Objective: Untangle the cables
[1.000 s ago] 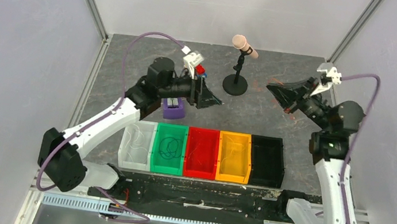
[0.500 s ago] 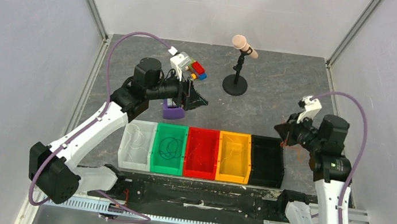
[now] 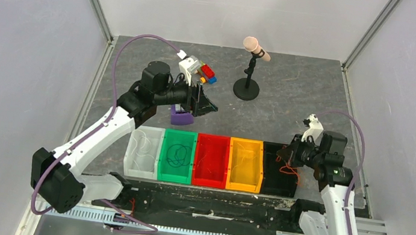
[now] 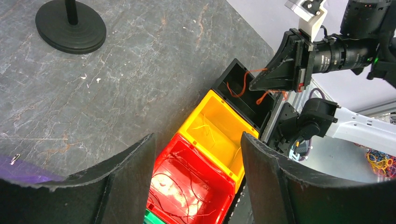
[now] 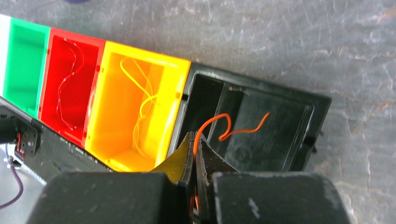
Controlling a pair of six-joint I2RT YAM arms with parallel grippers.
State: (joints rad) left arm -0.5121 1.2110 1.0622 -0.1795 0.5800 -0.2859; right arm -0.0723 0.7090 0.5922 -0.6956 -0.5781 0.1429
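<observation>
1. right claw (image 5: 195,142): pads pressed together, pinching the orange cable (image 5: 233,127) partway along.
2. orange cable curls loosely away from the tips, and its free length sits inside the black bin (image 3: 269,184). can't tell if it touches the bin floor.
3. top view: right claw is over the black bin, about 4 o'clock from the middle of the surface (image 3: 273,111).
4. bins stand in one row at the 6 o'clock edge, touching side by side. from 9 to 3 o'clock: clear bin (image 3: 146,129), green bin (image 3: 180,132), red bin (image 3: 214,136), yellow bin (image 3: 248,141), black bin.
5. contents: white cables (image 3: 141,151) in the clear bin, a dark cable (image 3: 176,155) looped in the green bin, a thin red cable (image 5: 70,88) in the red bin, a yellow cable (image 5: 142,100) in the yellow bin.
6. left claw (image 4: 196,154): fingers spread wide, nothing between them. it's off the surface at about 10 o'clock from the middle.
7. purple holder (image 3: 181,117) sits just at 7 o'clock of the left claw, between it and the green bin.
8. microphone stand (image 3: 247,88) at 12 o'clock, well apart from the bins. coloured blocks (image 3: 206,73) at 9 o'clock of it, near the left wrist.
</observation>
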